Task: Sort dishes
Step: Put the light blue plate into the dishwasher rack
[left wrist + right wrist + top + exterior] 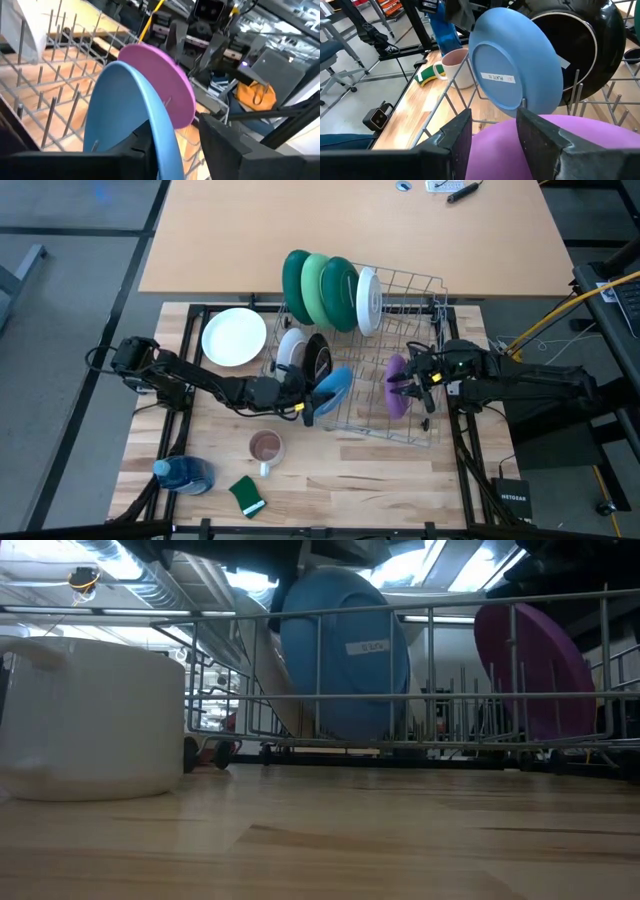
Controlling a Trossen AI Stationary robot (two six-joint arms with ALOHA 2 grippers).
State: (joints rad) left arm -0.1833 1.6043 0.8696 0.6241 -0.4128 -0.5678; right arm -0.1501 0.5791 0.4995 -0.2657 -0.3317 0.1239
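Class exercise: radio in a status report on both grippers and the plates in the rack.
Left gripper straddles blue plate rim in rack. Right gripper straddles purple plate, fingers spread. White plate lies outside. Nothing blocking.

A robotics lab or workshop: exposed silver ceiling ducts point(130, 575), a grey concrete floor point(60, 300), a yellow cable point(560, 315) (trailing off-table), a black metal frame point(190, 315).

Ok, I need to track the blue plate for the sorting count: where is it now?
In the high view the blue plate stands on edge at the wire rack's front left, between the black plate and purple plate, at the left gripper.
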